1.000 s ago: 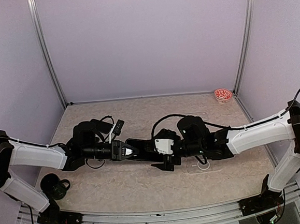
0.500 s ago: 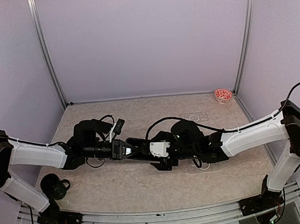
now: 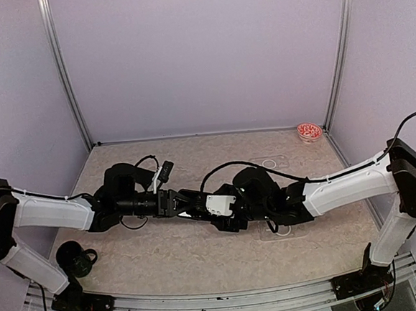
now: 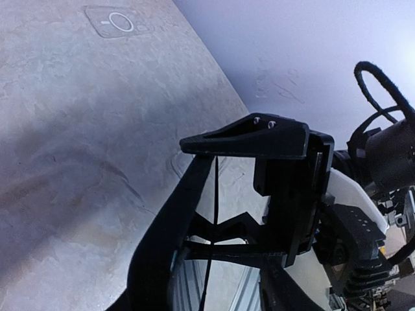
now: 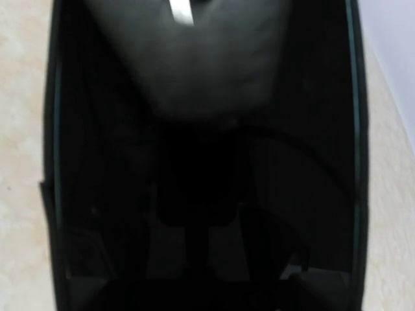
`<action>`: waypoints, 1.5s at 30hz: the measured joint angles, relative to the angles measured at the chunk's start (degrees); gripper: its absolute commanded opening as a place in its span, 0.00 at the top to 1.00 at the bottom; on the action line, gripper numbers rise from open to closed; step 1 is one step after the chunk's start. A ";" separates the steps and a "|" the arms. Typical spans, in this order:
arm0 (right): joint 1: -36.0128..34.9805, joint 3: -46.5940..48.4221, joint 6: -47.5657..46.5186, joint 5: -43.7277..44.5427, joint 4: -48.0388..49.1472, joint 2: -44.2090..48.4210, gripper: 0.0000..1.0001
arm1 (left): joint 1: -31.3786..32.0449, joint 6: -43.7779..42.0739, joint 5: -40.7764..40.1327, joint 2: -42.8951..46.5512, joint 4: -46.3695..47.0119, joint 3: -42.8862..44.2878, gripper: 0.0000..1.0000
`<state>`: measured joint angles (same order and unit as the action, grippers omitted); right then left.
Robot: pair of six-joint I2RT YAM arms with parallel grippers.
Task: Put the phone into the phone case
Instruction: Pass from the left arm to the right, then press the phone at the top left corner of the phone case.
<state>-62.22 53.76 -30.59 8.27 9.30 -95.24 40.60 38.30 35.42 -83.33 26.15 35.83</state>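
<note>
The black phone [image 3: 196, 202] hangs above the table's middle, between my two grippers. My left gripper [image 3: 177, 201] is opening at its left end. My right gripper [image 3: 216, 207] is right against its other end. In the right wrist view the phone's dark glossy face [image 5: 207, 162] fills the frame and hides my fingers. A clear phone case [image 3: 279, 230] lies flat on the table, partly under my right arm. In the left wrist view a black finger of the right gripper [image 4: 249, 136] stands close in front.
A second clear ring-marked piece [image 3: 270, 163] lies further back; it also shows in the left wrist view [image 4: 117, 21]. A red-and-white dish [image 3: 309, 132] sits in the back right corner. A black round object [image 3: 75, 258] sits front left.
My right gripper has moved left along the phone. My left gripper has moved slightly right with the phone. The gap between the grippers has shrunk.
</note>
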 measured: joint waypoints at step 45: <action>-0.13 2.86 7.19 7.28 -5.64 -3.65 0.42 | -0.57 -2.47 -11.76 -0.79 -10.86 2.12 0.33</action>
<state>-62.35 56.62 -23.40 15.55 3.66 -98.89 40.03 35.83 23.66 -84.12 15.29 37.95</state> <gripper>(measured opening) 0.760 0.562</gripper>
